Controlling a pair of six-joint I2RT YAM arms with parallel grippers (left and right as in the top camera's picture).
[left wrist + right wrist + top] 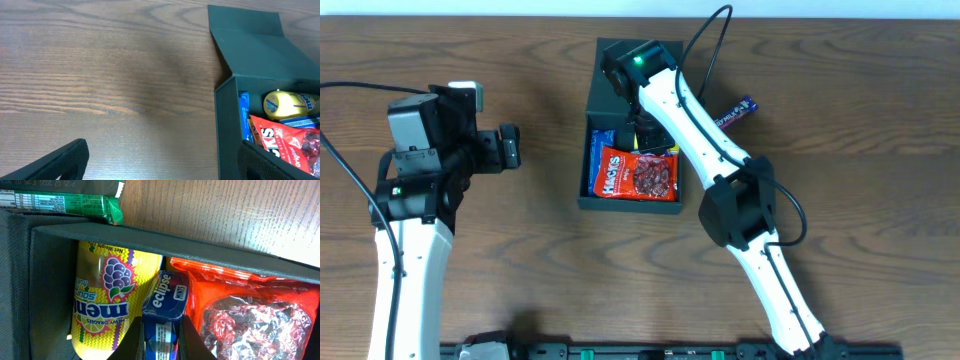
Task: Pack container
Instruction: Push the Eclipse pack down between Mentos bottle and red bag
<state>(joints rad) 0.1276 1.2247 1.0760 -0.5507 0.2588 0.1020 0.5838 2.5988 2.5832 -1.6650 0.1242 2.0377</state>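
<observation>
The dark teal-black matte rectangular cardboard container (630, 207) sits on the brown wood-grain table (540, 260), near the far edge and about mid-width. Its hinged flap lid (250, 45) is folded back flat on the side away from the robot, so the box is open to the top.

The right gripper (161, 339) reaches down into the far half of the container. Its two dark fingers (131, 342) press against either side of a small blue Eclipse mints tin (165, 297), clamping it. The tin stands between a yellow plastic Mentos sour-chew bottle (107, 305) on one side and a shiny red foil snack packet (250, 315) on the other, touching both. In the overhead view the red packet fills the near half of the box, with a blue wrapper (601, 150) upright along the left wall beside it.

A green foil wrapper (65, 200) lies just outside the box wall in the right wrist view; whether it rests on the table or on the rim is not clear from this angle. A dark purple snack bar (738, 110) lies on the table just right of the container, partly under the right arm.

The left gripper (507, 147) hovers over bare table well left of the container, its jaws spread wide and holding nothing.
</observation>
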